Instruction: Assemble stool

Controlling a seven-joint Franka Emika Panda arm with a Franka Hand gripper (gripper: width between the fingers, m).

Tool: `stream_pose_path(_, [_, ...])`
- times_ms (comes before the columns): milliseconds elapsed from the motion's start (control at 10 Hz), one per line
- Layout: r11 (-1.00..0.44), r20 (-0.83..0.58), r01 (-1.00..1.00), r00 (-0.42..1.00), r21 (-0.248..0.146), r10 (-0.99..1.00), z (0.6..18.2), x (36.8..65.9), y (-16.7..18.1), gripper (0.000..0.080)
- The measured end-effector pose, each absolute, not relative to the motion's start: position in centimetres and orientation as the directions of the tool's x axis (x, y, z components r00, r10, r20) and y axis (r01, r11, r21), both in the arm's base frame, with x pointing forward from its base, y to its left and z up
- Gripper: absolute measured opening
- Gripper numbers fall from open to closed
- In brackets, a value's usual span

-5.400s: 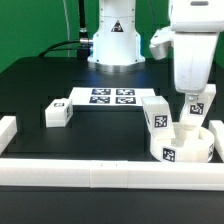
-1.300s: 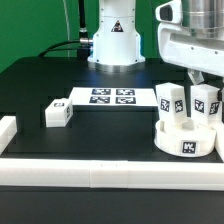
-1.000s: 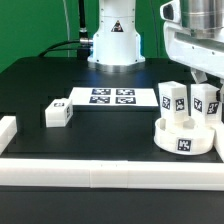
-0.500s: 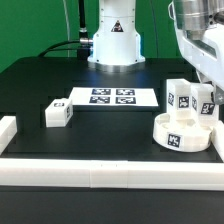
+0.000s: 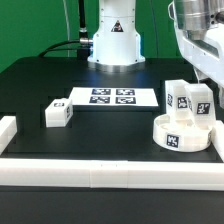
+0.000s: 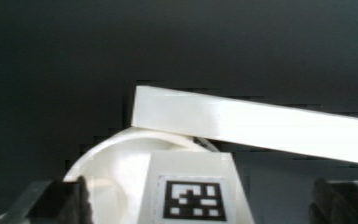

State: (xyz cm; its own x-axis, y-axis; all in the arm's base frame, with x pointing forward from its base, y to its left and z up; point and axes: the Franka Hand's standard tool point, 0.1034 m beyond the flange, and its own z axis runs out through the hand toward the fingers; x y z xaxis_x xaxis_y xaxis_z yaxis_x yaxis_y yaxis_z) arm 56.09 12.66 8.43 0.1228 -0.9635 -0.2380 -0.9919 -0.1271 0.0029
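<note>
Seat (image 5: 190, 141) nr front border rail (image 5: 100, 172).

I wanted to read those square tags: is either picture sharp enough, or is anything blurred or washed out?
Exterior view: evenly lit, soft shadows, the tag on the seat reads fairly clearly. Wrist view: soft overall; the slanting white piece is washed out, without surface detail, while the tagged leg is just legible against a dark, featureless background.
</note>
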Motion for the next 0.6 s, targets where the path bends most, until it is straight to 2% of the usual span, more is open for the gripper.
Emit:
stream_pose_path(200, [-0.157,-0.243,-0.987,0.156,-0.018,-0.957,9.1,56.4,12.6,0.0645])
stream_pose_path(500, [-0.209,-0.245,-0.975,0.220,-0.071,-0.944,11.2,57.4,11.9,0.0648])
stream_pose_path(600, [-0.234,-0.243,-0.969,0.245,-0.075,-0.938,11.1,57.3,12.0,0.0648])
